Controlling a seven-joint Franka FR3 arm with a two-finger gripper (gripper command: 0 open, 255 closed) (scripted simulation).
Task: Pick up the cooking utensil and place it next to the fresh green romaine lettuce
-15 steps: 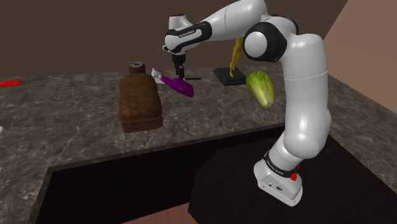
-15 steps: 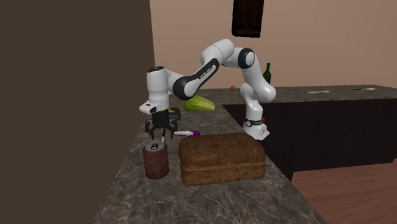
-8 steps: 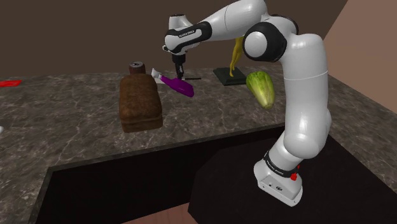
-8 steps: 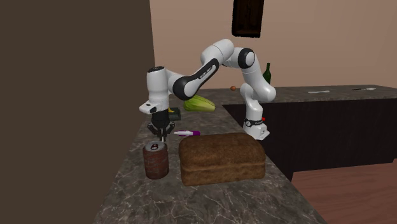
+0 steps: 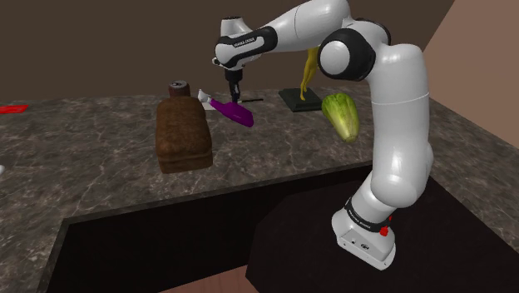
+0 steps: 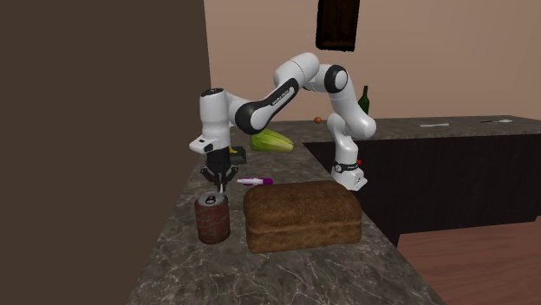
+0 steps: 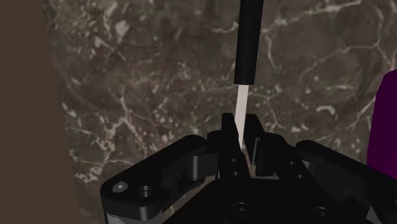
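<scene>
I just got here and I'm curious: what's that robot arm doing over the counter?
The white robot arm is reaching out low over the dark stone counter. Its black gripper is shut on a thin utensil with a black handle, pinching its pale shaft. The green lettuce, which the utensil should end up beside, lies off to the shoulder view's right. A brown loaf and a can sit close by.
</scene>
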